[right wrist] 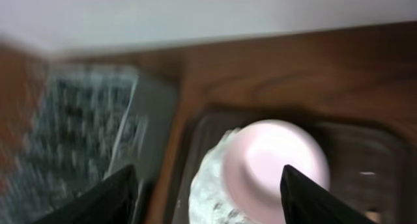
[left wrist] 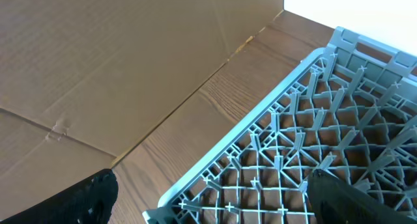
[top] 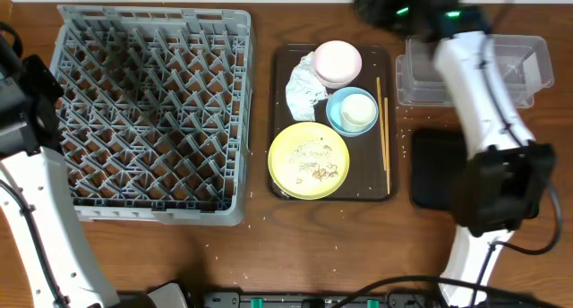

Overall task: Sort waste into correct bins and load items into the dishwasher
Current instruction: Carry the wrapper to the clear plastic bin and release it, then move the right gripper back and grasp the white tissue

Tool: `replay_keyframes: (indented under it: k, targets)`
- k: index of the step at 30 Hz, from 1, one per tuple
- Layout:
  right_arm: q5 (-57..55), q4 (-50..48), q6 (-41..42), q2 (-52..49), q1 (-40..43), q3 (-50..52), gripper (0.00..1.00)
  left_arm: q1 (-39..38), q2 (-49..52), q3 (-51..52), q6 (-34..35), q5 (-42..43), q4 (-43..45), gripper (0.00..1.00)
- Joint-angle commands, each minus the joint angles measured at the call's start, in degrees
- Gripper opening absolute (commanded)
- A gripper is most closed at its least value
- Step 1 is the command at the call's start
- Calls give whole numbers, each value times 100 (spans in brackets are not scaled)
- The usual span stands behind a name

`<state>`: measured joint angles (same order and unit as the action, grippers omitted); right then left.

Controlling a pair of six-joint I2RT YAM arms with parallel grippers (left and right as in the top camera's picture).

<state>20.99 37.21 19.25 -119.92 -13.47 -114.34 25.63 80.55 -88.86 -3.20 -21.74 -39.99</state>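
- The pale pink bowl (top: 337,63) sits upside down at the far end of the brown serving tray (top: 276,102), foot up, touching the crumpled white napkin (top: 304,86) on its left
- It is round, so there is no long axis to line up with, and only the rim or foot offers a hold
- The right end effector (top: 387,4) hangs just beyond the tray's far right corner, so the bowl lies a little to its left and nearer the robot
- The blurred wrist view shows the bowl below its fingers (right wrist: 114,198), which stand apart and grip nothing
- The right arm is plainly the nearer one
- The left end effector (left wrist: 218,201) is well left of the tray, by the outer edge of the grey dish rack (top: 152,14), with its jaws wide and empty
- Also on the tray are the light blue bowl (top: 336,106) holding the white cup (top: 358,111) at middle right and the yellow plate (top: 286,151) with crumbs (top: 315,165) at the near end
- The chopsticks (top: 385,133) lie along the tray's right rim, near to far
- The next move probably calls for a short drop onto the bowl, then a carry across the tray to the rack
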Motion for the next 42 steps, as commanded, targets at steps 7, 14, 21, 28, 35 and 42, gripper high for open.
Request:
replay_keyframes:
  k: [7, 14, 21, 28, 35, 42]
  targets:
    - [-1681, 107, -1414, -629, -1458, -7, 66, 17, 37, -116, 48, -9, 9, 94]
    - [-1729, 184, -1309, -1211, -1537, -7, 62, 17, 37, -116, 48, -9, 9, 94]
    - [-1729, 227, -1325, -1633, -1587, -7, 60, 17, 37, -116, 48, -9, 9, 94]
    - [-1648, 354, -1432, -1939, -1722, -7, 60, 17, 37, -116, 48, -9, 9, 94]
    - [-1821, 358, -1537, -1976, -1777, -7, 39, 17, 37, -116, 48, -9, 9, 94]
    - [-2015, 468, -1679, -1993, -1779, -4, 9, 17, 37, -116, 48, -9, -2, 94]
